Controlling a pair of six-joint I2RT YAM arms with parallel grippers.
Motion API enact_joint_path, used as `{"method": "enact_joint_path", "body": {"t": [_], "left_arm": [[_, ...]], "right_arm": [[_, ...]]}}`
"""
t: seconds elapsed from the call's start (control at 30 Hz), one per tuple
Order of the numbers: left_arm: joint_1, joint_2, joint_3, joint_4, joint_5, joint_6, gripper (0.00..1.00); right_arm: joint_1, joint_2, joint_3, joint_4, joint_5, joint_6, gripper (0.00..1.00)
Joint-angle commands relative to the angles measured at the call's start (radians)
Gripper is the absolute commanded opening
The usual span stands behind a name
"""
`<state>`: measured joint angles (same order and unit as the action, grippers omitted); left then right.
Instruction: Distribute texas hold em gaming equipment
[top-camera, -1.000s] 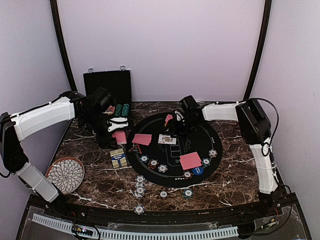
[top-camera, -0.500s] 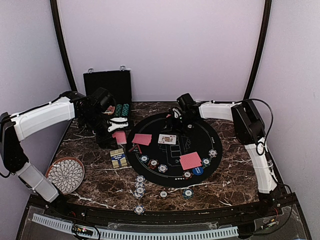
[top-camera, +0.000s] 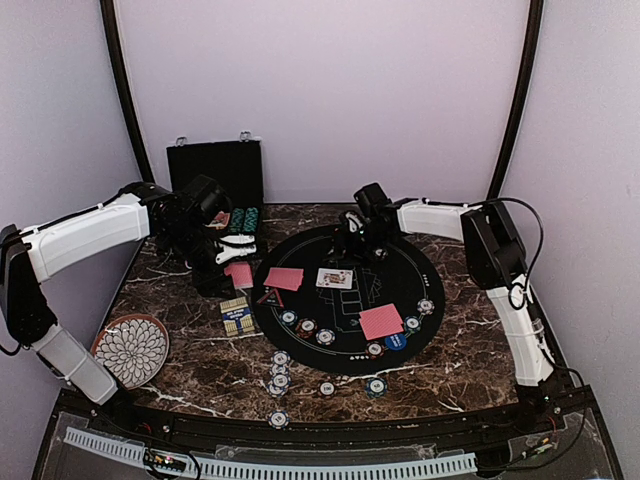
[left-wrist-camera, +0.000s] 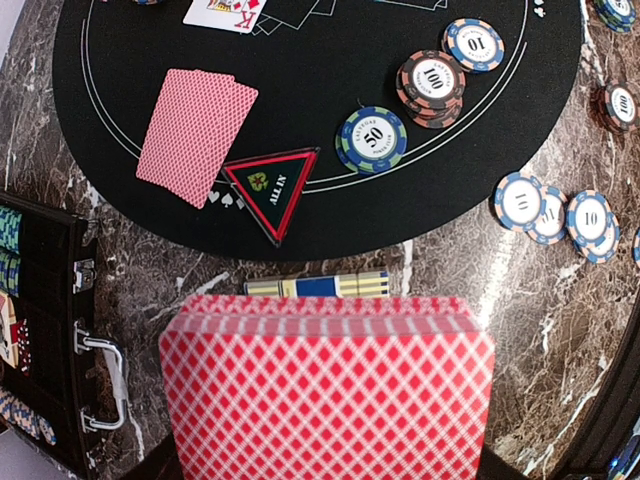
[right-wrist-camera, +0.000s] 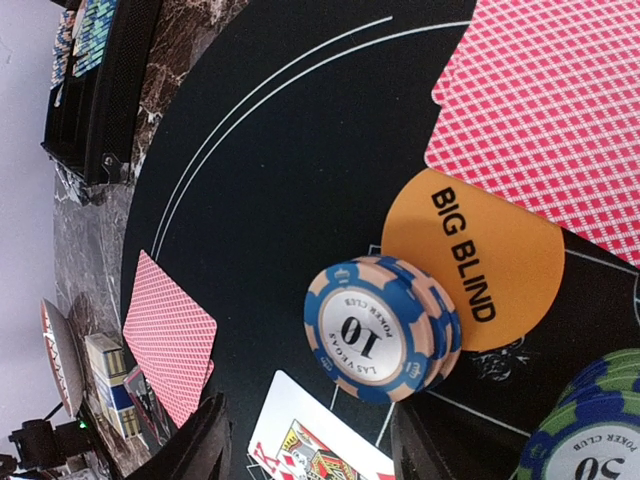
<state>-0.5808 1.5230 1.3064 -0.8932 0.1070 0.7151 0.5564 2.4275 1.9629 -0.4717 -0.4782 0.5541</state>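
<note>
My left gripper (top-camera: 232, 262) is shut on a deck of red-backed playing cards (left-wrist-camera: 325, 390), held above the marble left of the black round mat (top-camera: 400, 270); the deck hides its fingers. A red-edged black triangle marker (left-wrist-camera: 272, 185) lies beside two red-backed cards (left-wrist-camera: 195, 135). My right gripper (right-wrist-camera: 310, 415) is open and empty over the far part of the mat (top-camera: 355, 238). Just ahead of it are a stack of blue "10" chips (right-wrist-camera: 380, 330), the orange Big Blind button (right-wrist-camera: 475, 255), a red-backed card (right-wrist-camera: 550, 110) and a face-up king (right-wrist-camera: 310, 445).
The open black case (top-camera: 215, 175) with chips stands at the back left. A blue-and-yellow card box (left-wrist-camera: 318, 286) lies under the deck. The flower-patterned plate (top-camera: 131, 348) is near left. Loose chips (top-camera: 279, 365) lie in front of the mat; several chips (top-camera: 307, 326) and a blue button (top-camera: 397, 341) lie along its near edge.
My right gripper has moved from the mat's middle toward its far edge. The left arm and the deck have not moved.
</note>
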Motion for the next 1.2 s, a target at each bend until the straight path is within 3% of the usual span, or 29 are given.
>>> {"method": "enact_joint_path", "body": {"t": [0.0, 0.27, 0.43, 0.7, 1.17], "left_arm": [[0.001, -0.036, -0.001, -0.022, -0.006, 0.013, 0.0], [0.002, -0.034, 0.001, -0.017, -0.005, 0.011, 0.0], [0.001, -0.035, 0.003, -0.012, 0.004, 0.004, 0.0], [0.002, -0.031, 0.011, -0.006, 0.022, -0.009, 0.0], [0.002, -0.028, 0.025, 0.003, 0.049, -0.031, 0.0]], "right_arm": [[-0.007, -0.025, -0.007, -0.011, 0.028, -0.038, 0.55], [0.045, -0.29, -0.243, 0.094, 0.01, -0.027, 0.59], [0.133, -0.415, -0.408, 0.297, -0.101, 0.129, 0.69], [0.27, -0.361, -0.461, 0.642, -0.266, 0.419, 0.73], [0.337, -0.259, -0.495, 1.043, -0.352, 0.725, 0.74]]}}
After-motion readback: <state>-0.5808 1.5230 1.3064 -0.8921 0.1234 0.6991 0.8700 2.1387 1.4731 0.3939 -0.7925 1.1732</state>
